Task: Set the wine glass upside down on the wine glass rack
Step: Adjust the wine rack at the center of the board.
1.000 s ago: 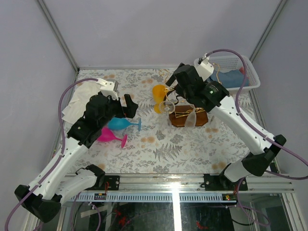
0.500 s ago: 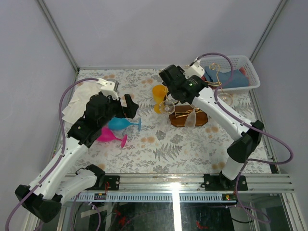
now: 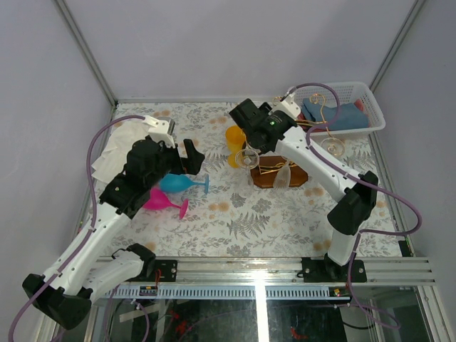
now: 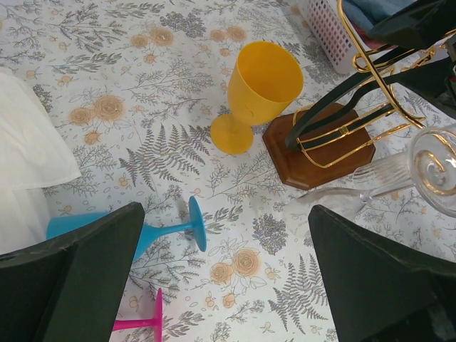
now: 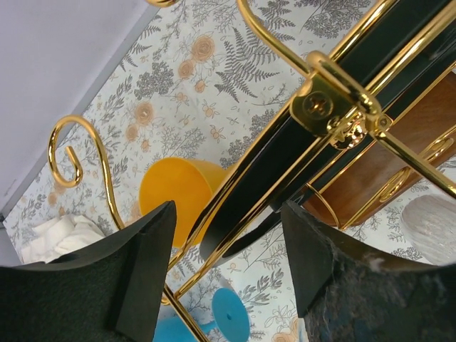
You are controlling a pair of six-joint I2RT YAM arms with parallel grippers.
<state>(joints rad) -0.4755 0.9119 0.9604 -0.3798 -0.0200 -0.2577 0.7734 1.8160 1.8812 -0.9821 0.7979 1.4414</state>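
Bright, even light falls from above onto the table (image 3: pixel 285 214), and my arms throw only faint, soft-edged shadows on its fern print. A white streak of glare crosses the rail (image 3: pixel 214 291) at the near edge. In the left wrist view, the fingers (image 4: pixel 78 285) of my left gripper (image 4: pixel 226 210) are dark, out-of-focus masses. In the right wrist view, the wine glass rack (image 5: pixel 335 114) has sharp glints on its gold wire.

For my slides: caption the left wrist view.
Open left gripper above upright yellow goblet, rack, and blue glass lying sideways.
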